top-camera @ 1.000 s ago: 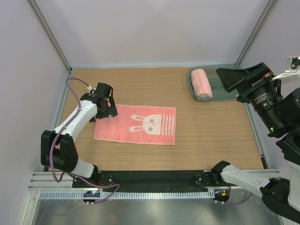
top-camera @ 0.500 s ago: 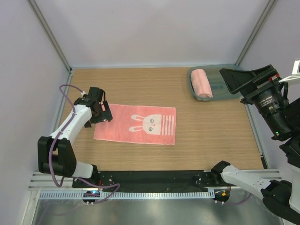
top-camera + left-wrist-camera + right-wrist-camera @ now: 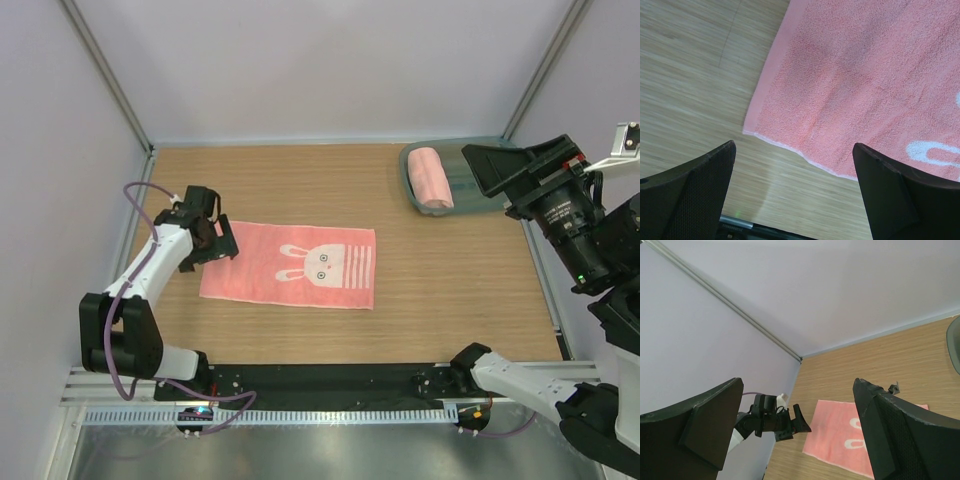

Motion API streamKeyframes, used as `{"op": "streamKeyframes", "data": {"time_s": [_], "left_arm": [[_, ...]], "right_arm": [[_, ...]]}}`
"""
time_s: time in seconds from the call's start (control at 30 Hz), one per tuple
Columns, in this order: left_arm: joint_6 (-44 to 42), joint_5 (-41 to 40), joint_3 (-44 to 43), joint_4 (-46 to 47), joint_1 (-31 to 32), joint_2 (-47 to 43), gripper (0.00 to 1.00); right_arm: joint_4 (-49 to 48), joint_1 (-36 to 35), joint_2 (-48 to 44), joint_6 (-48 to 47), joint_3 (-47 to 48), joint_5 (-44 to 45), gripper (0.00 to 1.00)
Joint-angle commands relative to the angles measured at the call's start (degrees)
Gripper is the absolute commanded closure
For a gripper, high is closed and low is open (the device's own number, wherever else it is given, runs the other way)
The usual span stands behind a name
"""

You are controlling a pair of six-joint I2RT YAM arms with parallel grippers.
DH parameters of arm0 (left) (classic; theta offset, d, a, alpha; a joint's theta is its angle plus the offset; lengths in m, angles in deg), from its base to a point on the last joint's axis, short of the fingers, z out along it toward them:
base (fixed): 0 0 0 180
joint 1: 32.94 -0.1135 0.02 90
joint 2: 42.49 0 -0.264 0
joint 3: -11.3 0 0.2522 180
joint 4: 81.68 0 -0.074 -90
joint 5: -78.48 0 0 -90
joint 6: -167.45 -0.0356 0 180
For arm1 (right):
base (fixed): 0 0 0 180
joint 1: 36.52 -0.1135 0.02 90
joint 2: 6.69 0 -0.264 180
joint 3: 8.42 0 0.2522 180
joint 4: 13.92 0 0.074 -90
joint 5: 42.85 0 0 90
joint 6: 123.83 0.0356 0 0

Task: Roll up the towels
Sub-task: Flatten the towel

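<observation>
The wooden table [image 3: 450,290] carries both towels. The flat towel [image 3: 290,265] is the bigger sight: a salmon-pink terry cloth spread out left of centre, with a white rabbit mark [image 3: 318,262] and a band of stripes [image 3: 360,262] toward its right end. At the far right sits a grey-green tray [image 3: 470,190], and in it lies the rolled towel [image 3: 430,178], a plain pink cloth already wound into a tidy cylinder. So one towel looks done and one remains.

The flat towel will probably handle as light, soft and limp. The left wrist view shows a looped pile with a thin hemmed border, so it should be grippy rather than slippery and not fragile. It has no stiffness of its own and is likely to sag or bunch when lifted, and to drag on the wood rather than slide freely. The sensible hold is probably the short left edge, at or beside the near-left corner [image 3: 746,131], pinching only the hem so the roll can start straight toward the striped end.

The left gripper [image 3: 215,240] hovers over that left edge with its fingers spread wide, gripping nothing. The right gripper [image 3: 490,172] is raised beside the tray, well apart from the flat towel, its fingers likewise spread and empty.
</observation>
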Motion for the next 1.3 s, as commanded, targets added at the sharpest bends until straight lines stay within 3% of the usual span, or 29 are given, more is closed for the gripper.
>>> {"op": "streamKeyframes", "data": {"time_s": [0.0,0.27,0.4,0.6,0.8,0.9,0.93,1.03,1.13,1.27], "left_arm": [[-0.53,1.53,0.33,1.71,-0.7,-0.49,0.0],[-0.45,2.23,0.25,1.8,-1.31,-0.4,0.0],[0.08,3.81,0.77,2.33,-1.75,-0.75,0.0],[1.31,6.27,0.95,3.38,-2.36,-2.42,0.0],[1.05,8.3,1.3,3.65,-4.21,-4.44,0.0],[0.61,9.26,1.74,3.91,-4.56,-5.93,0.0],[0.52,9.44,1.74,3.82,-4.56,-6.28,0.0],[0.26,9.97,1.65,4.17,-5.09,-7.52,0.0],[-0.01,11.19,2.0,4.0,-5.88,-8.13,0.0],[0.08,11.46,2.18,4.0,-6.41,-9.01,0.0]], "right_arm": [[-1.98,-0.19,0.89,0.55,0.73,0.61,0.0],[2.31,-0.11,2.99,1.43,6.16,-4.66,0.0],[6.02,-0.19,3.7,0.99,7.24,-2.82,0.0],[3.91,-0.19,3.61,-3.4,-8.66,-8.53,0.0],[5.67,-0.11,5.28,4.85,-27.54,-6.85,0.0],[0.42,-0.02,3.45,4.95,-38.08,-13.86,0.0],[-5.69,-0.1,2.48,4.42,-44.56,-19.98,0.0],[-11.81,-0.11,-0.08,5.9,-53.29,-18.83,0.0],[-12.69,-0.11,3.95,5.39,-56.12,-17.94,0.0],[-18.93,-0.1,11.77,5.74,-60.61,-22.05,0.15]]}}
